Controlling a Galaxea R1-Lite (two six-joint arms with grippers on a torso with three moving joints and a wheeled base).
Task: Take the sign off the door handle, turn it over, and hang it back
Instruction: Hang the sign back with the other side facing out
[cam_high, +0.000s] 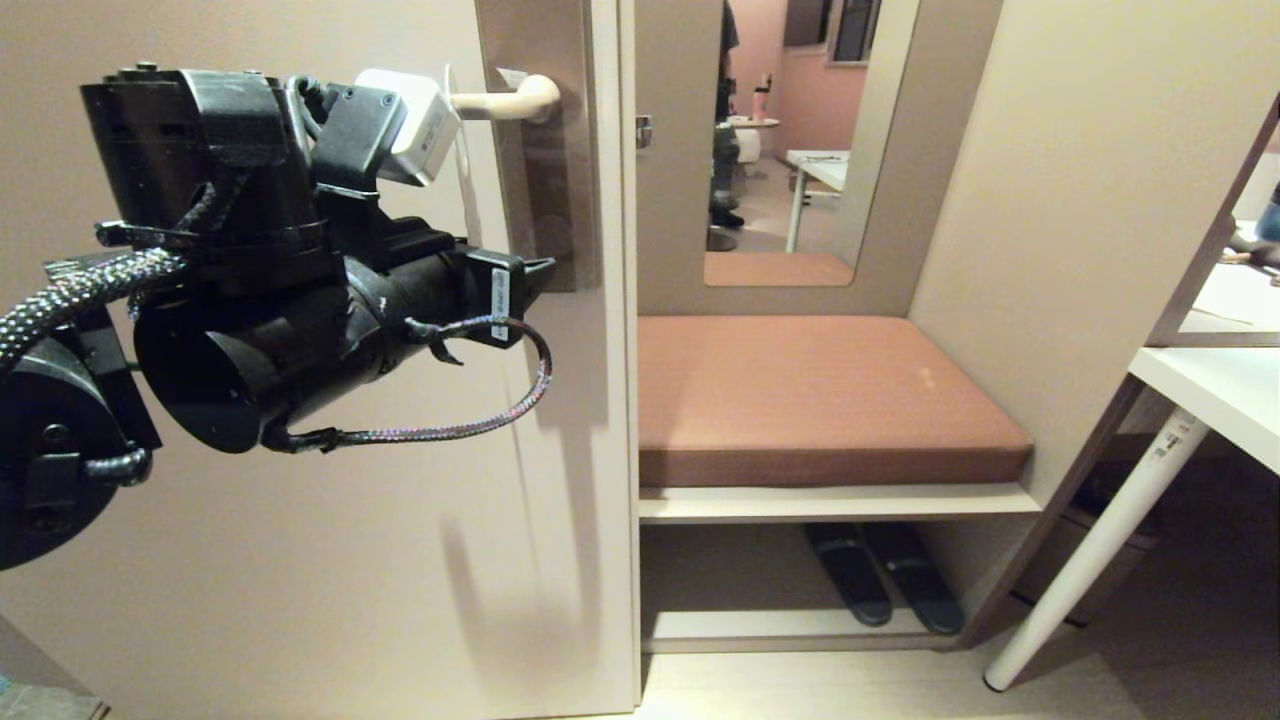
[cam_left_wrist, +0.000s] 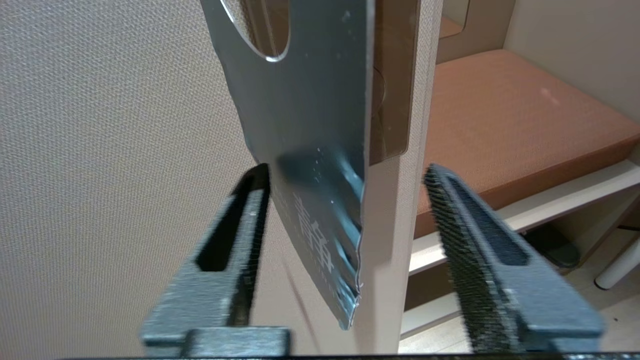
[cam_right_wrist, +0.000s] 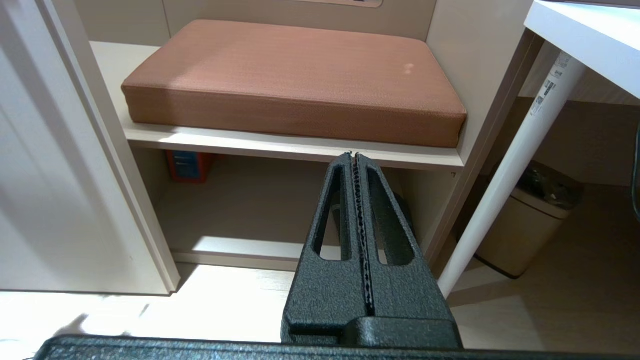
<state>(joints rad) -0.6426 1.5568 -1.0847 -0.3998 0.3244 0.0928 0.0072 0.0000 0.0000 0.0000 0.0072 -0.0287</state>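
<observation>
So the biggest thing here is the cream door (cam_high: 300, 500), with the padded seat nook (cam_high: 820, 400) next to it and a white table leg (cam_high: 1100, 545) off to the robot's right. On the door there's the tall brownish backplate (cam_high: 545, 200), and the door handle (cam_high: 500, 100) sticks out from it as a slim cream lever.

The left arm is parked right up at the door, and the left gripper (cam_left_wrist: 345, 220) has its jaws standing well apart, one on each side of the sign (cam_left_wrist: 310, 125) but not clamping it. One finger (cam_left_wrist: 240, 230) looks like it's just beside or maybe brushing the sign's edge; I can't tell which. The other is clearly off it. So nothing is held right now.

The sign itself hangs with its long axis straight up and down, hole at the top, lower end down between the jaws. From the head view only a thin pale edge shows by the handle, so it looks hooked over the lever, blue-grey face toward the wrist camera.

The right gripper (cam_right_wrist: 356, 165) is way off by the shelf under the cushion, jaws pressed together and empty. The left is clearly the nearer arm.

My guess is the sign is back on and the left arm just needs to pull away without snagging it.
</observation>
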